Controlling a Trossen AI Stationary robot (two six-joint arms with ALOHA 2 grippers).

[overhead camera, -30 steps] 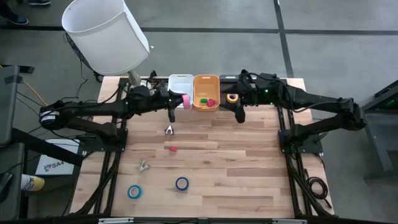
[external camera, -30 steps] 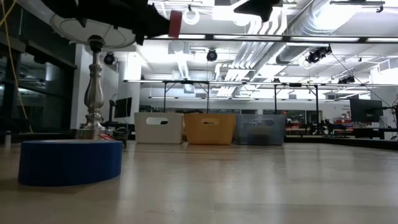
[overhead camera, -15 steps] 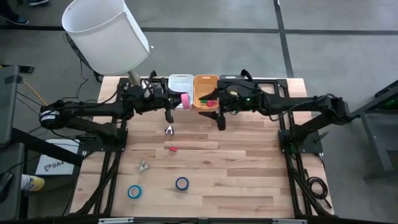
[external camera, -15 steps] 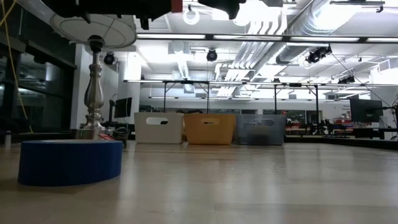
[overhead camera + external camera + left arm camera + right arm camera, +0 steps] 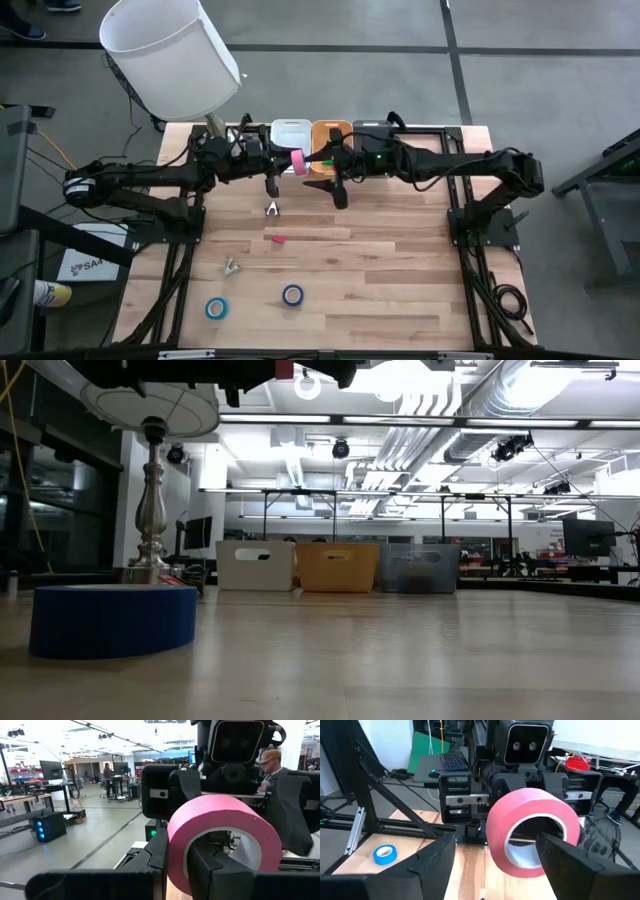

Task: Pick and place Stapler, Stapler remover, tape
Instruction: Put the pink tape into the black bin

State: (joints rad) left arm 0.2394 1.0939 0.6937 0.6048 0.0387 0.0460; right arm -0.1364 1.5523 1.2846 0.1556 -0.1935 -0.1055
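Observation:
My left gripper (image 5: 288, 163) is shut on a pink tape roll (image 5: 298, 162), high over the near edge of the white bin (image 5: 291, 131). In the low view the roll (image 5: 285, 371) shows at the very top. My right gripper (image 5: 330, 187) hangs open just to the roll's right, in front of the orange bin (image 5: 328, 133). In the right wrist view the roll (image 5: 532, 832) stands ahead of its spread fingers. Two blue tape rolls (image 5: 217, 308) (image 5: 292, 295) lie flat near the near edge. A small metal piece (image 5: 271, 209) lies below the left gripper. My left gripper holds the pink roll by its wall (image 5: 175, 845), one finger (image 5: 212, 865) inside the open centre and the other finger (image 5: 156, 857) outside. The roll is lifted clear of the table and stands on edge, its hole facing sideways.
A lamp with a white shade (image 5: 170, 55) stands at the far left corner. A dark bin (image 5: 368, 128) sits right of the orange one, mostly under my right arm. A small red piece (image 5: 277, 240) and another metal piece (image 5: 231, 266) lie mid-table. Bare wood lies to the right.
My right arm has swung toward the table's left, from over the dark bin, past the orange bin, up to the pink roll. The left gripper and the roll have risen a little.

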